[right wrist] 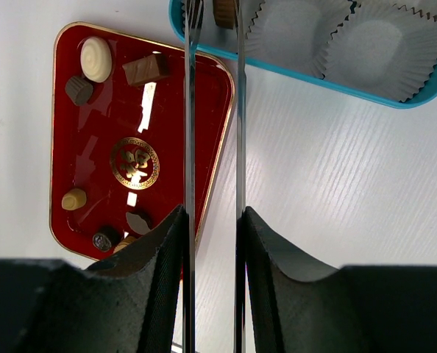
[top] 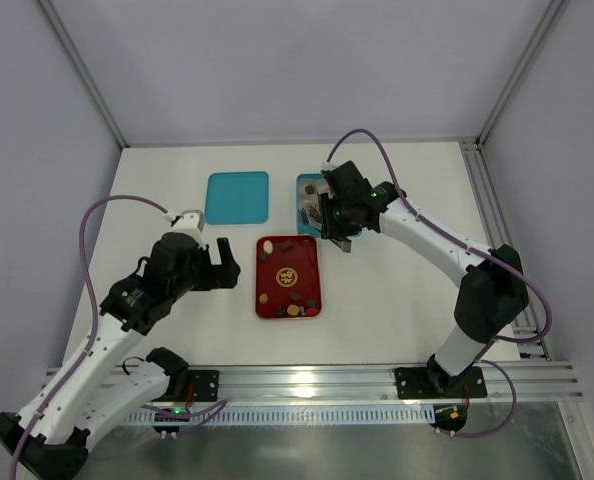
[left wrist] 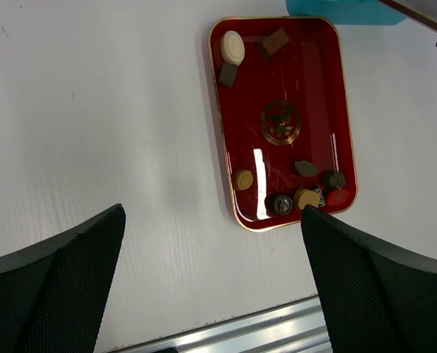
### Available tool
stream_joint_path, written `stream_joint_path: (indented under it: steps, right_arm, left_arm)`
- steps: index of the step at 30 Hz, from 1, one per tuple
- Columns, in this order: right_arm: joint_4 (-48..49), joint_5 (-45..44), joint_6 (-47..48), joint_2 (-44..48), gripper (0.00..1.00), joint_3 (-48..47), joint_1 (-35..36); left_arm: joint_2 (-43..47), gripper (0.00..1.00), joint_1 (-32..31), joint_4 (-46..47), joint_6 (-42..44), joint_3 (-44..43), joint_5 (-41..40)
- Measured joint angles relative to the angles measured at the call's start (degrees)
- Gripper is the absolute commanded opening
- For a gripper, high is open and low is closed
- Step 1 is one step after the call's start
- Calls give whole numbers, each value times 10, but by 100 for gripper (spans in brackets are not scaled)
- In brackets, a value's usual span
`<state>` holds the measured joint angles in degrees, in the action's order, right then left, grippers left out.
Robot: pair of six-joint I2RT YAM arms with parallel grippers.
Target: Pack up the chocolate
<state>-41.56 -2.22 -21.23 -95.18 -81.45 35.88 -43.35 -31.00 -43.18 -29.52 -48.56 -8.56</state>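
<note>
Right wrist, tongs [right wrist: 190,110] over box [right wrist: 314,77] rim

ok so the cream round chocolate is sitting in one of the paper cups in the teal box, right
Not quite. The cream round chocolate lies in a corner of the red tray, next to a brown piece, not in a paper cup of the teal box. The right wrist view shows it.

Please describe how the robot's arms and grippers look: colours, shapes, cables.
Both the left arm and right arm have white links, black joints and a purple cable looping alongside. The left gripper is black, with broad wedge-shaped fingers faced in fine mesh. The right gripper is black too; thin metal strips run between its fingers.
</note>
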Motion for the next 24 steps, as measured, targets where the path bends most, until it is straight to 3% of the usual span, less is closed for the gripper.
stream_joint_path:
  steps: [24]
  right_arm:
    - [-3,9,1,9,38,-13,-33]
  left_arm:
    - [1,100,0,0,0,0,0]
